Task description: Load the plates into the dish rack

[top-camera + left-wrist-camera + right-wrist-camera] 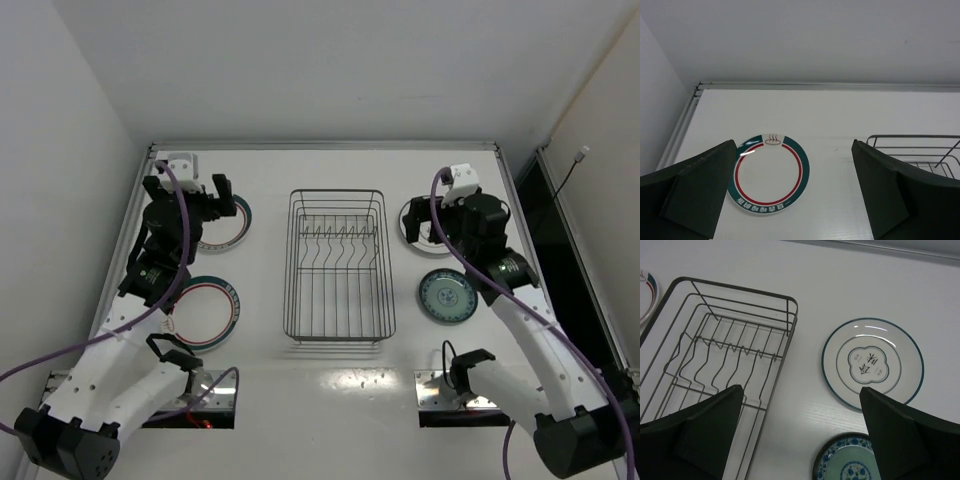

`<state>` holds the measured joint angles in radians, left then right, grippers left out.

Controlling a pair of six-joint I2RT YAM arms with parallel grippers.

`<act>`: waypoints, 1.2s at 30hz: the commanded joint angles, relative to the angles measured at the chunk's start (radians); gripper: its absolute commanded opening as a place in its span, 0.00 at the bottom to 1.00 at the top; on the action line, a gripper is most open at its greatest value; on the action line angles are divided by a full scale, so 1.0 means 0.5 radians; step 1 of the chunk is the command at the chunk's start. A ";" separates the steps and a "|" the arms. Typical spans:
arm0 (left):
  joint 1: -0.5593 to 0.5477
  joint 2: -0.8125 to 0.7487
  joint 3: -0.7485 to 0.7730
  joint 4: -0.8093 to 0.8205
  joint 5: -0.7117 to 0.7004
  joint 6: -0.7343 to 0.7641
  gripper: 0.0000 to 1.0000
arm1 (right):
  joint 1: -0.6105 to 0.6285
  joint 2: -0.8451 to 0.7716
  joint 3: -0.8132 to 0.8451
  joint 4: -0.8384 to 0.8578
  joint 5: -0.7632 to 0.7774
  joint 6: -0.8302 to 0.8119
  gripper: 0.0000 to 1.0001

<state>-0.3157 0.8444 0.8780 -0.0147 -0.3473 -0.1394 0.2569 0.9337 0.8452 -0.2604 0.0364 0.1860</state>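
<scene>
Plainly, none of the four plates is loaded yet: each lies flat on the counter. The far ringed plate and near ringed plate sit left of the dish rack. The dark-rimmed plate and the small teal plate sit to its right. They look glazed, so probably stiff, slick and quick to chip if knocked against the wire. Lying flat, they offer only the rim; a pinch across the raised edge seems the sensible hold, before tilting the plate upright between the prongs. The rack holds nothing in any view. The left tool hangs above the far ringed plate, the right tool between the rack and the dark-rimmed plate. Both stand spread wide and grip nothing.
</scene>
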 commanded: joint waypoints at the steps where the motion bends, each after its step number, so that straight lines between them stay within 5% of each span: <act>1: -0.040 0.017 -0.074 -0.023 0.054 0.043 1.00 | -0.011 -0.054 0.150 -0.102 0.168 0.158 1.00; 5: -0.065 -0.004 -0.115 0.014 0.090 -0.043 1.00 | -0.038 0.151 0.368 -0.365 0.111 0.146 1.00; 12: -0.087 -0.010 -0.332 0.044 0.072 -0.074 1.00 | -0.173 0.344 0.350 -0.182 0.308 0.266 1.00; 16: -0.087 -0.057 -0.531 0.085 0.099 -0.099 1.00 | -0.323 0.748 0.549 -0.252 0.430 0.429 1.00; 17: -0.087 -0.057 -0.532 0.085 0.024 -0.099 1.00 | -0.418 0.874 0.631 -0.398 0.391 0.429 0.86; 20: -0.087 -0.057 -0.489 0.029 -0.014 -0.099 1.00 | -0.587 1.347 0.935 -0.559 -0.028 0.405 0.74; 24: -0.087 -0.035 -0.470 0.011 -0.047 -0.135 1.00 | -0.887 1.687 1.061 -0.443 -0.749 0.429 0.74; 36: -0.087 0.088 -0.434 0.048 -0.094 -0.154 1.00 | -1.075 2.097 1.258 -0.590 -0.364 0.374 0.74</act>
<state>-0.3485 0.8783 0.6163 -0.0353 -0.3908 -0.2043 -0.2527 1.9911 1.4616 -0.5522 -0.1860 0.3805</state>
